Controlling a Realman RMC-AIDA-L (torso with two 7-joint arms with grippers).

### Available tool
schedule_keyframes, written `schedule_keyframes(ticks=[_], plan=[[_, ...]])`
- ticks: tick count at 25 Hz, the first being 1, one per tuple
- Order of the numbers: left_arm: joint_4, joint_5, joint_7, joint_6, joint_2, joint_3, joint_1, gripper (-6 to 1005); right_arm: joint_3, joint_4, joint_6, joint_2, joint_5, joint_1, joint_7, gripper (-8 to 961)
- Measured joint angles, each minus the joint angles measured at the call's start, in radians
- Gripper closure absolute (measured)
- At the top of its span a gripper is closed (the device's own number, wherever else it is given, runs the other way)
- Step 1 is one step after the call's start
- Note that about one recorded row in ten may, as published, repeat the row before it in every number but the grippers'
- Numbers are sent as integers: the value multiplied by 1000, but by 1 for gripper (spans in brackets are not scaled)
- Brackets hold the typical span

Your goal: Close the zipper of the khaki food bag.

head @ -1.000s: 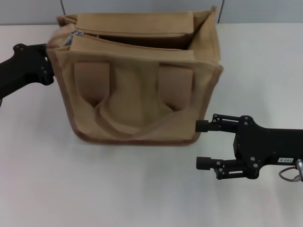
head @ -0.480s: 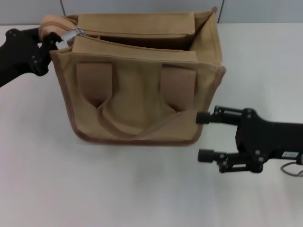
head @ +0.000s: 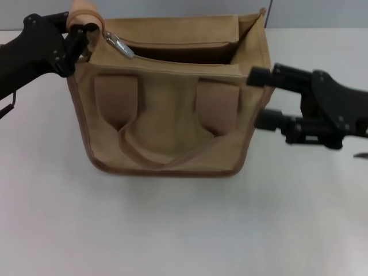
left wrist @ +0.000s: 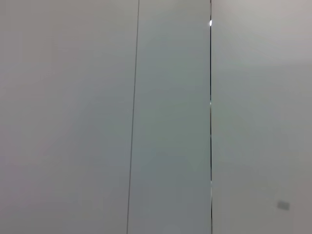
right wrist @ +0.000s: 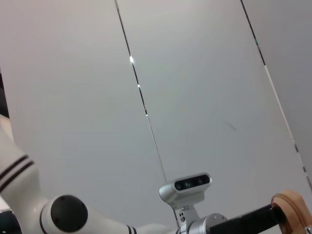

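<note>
The boxy tan canvas food bag (head: 167, 98) is sitting upright on the white table (head: 172, 230), its top gaping open. The black left gripper (head: 80, 35) is pinching the bag's upper left corner. The black right gripper (head: 260, 98) is hovering wide open beside the right wall. The small silver zipper slider (head: 119, 45) is lying near the left end.

Left hand (head: 77, 35) fingertips hidden behind bag (head: 167, 121) corner.

A plain white tabletop (head: 172, 230) stretched beneath the scene, meeting a pale grey panelled wall (head: 322, 12) at the back; thin dark seams (left wrist: 210, 122) ran between the wall's panels.
</note>
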Motion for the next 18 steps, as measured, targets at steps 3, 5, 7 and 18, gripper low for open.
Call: schedule_keyframes(ticks=[3, 5, 7, 18], plan=[[0, -17, -4, 4, -1, 2, -2, 996, -1, -29, 19, 0, 4, 38, 91, 252], [0, -17, -7, 3, -1, 4, -2, 996, -6, -48, 46, 0, 2, 57, 134, 254], [-1, -17, -9, 5, 0, 1, 4, 996, -17, -84, 114, 0, -6, 84, 183, 257], [-2, -17, 0, 14, -2, -3, 13, 997, -184, -154, 338, 1, -9, 179, 255, 269]])
